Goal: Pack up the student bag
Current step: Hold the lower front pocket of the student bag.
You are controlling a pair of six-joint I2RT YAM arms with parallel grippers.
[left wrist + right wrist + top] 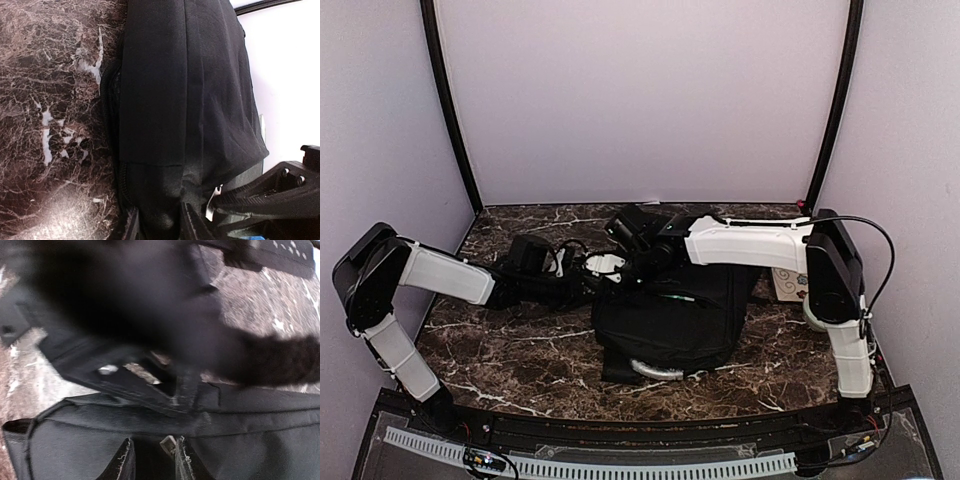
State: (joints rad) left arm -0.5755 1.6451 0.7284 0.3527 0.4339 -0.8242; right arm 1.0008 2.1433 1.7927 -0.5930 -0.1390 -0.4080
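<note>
Now | bag (670,315): black, lying flat | left gripper (160,227): narrow, pinching fabric at bag's edge | right gripper (152,462): narrow, over bag's seam, cannot tell if holding

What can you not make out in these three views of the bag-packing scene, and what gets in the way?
- Top external: the white patterned item on the right, mostly hidden behind the right arm.
- Right wrist: a dark shape across the upper frame, too blurred to name.
- Left wrist: whether the left tool grips the student bag; the bottom edge cuts its fingers off.
</note>
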